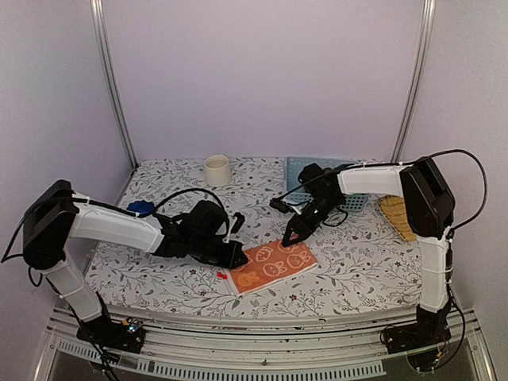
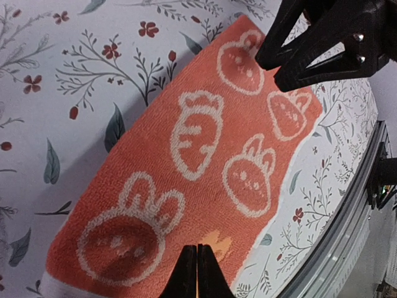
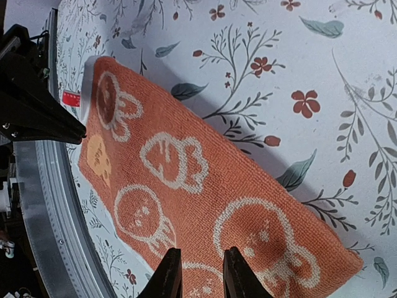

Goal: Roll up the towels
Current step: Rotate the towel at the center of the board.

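Orange-salmon terry towel with white rabbit prints (image 1: 274,267) lies flat, table near-centre, long axis 8-to-2 o'clock. Left gripper (image 1: 238,255), jaws pressed together, at 8 o'clock end; right gripper (image 1: 292,236), jaws slightly apart, over 2 o'clock end.

towel (image 1: 272,266) on table (image 1: 159,279), cup (image 1: 217,170) and basket (image 1: 302,167) behind

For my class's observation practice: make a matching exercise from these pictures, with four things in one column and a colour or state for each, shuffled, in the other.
Things:
1. towel
2. cup
3. basket
4. left gripper

Colour or state:
a. cream, standing upright
b. jaws shut
c. orange with white shapes, lying flat
d. light blue

Pairs: 1-c, 2-a, 3-d, 4-b
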